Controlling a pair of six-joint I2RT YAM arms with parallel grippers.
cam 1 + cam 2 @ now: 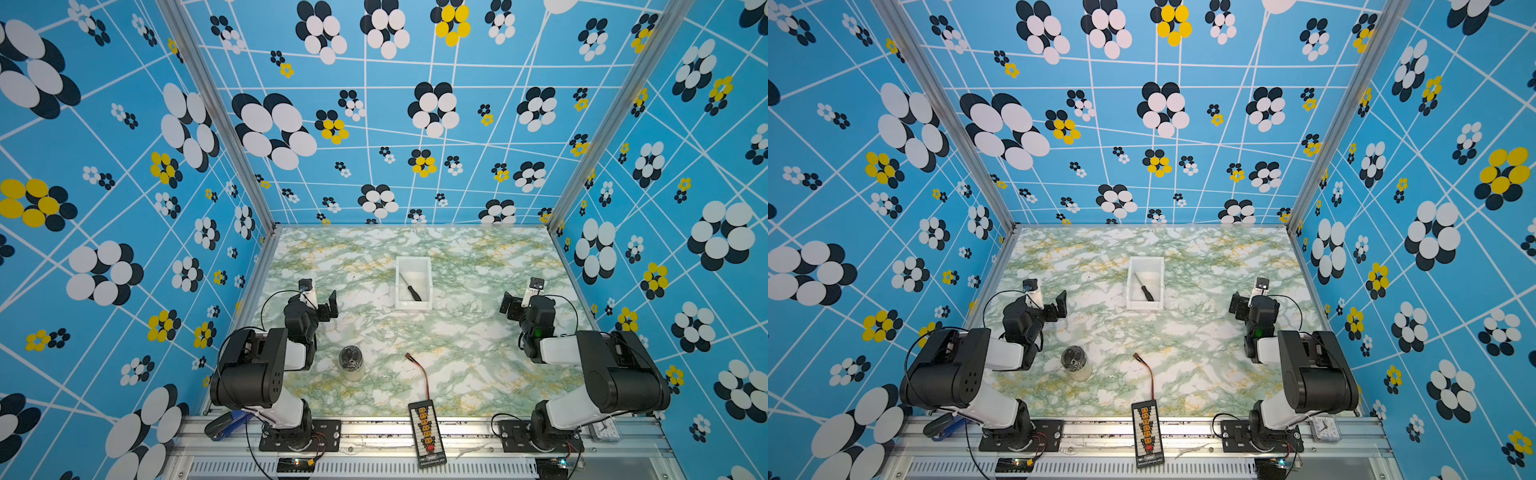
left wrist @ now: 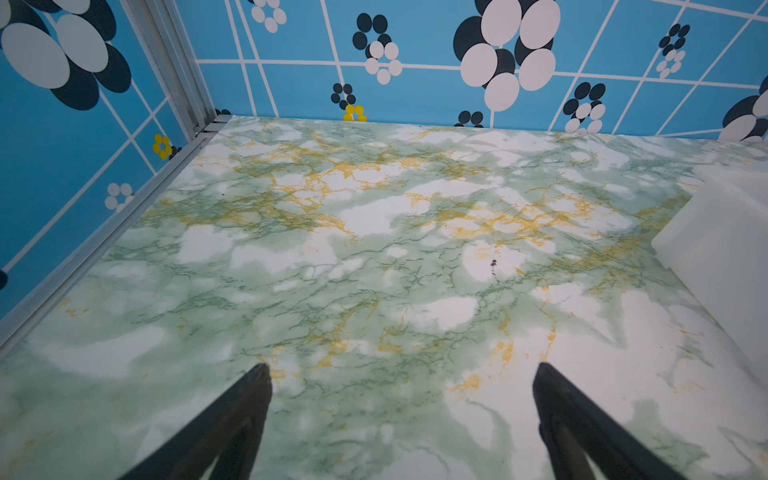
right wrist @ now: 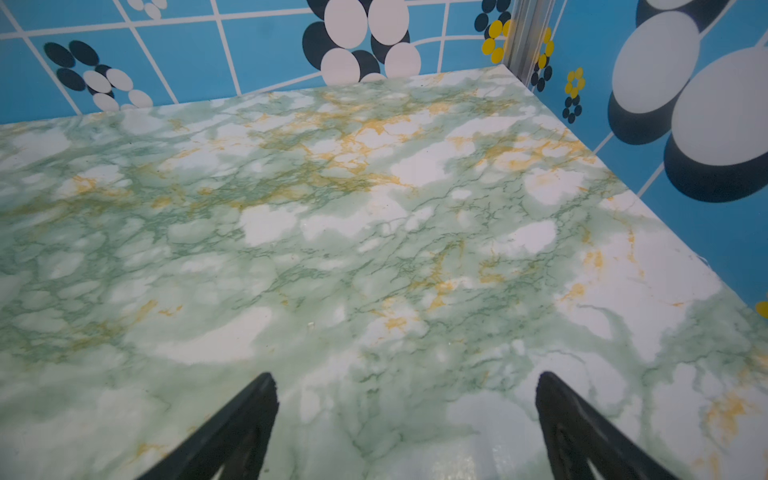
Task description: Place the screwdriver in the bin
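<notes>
The screwdriver, black-handled with a thin silver shaft, lies slantwise inside the white bin in the middle of the marble-patterned table. Left of the bin, my left gripper hovers apart from it, open and empty. The left wrist view shows its two fingers spread over bare table, with the bin's wall off to one side. To the bin's right, my right gripper is also open and empty, and in the right wrist view only tabletop lies between its fingers.
A clear jar with a dark lid stands near the left arm. A red-black wire with a brown connector runs to a black connector board at the front edge. Blue patterned walls enclose the table on three sides.
</notes>
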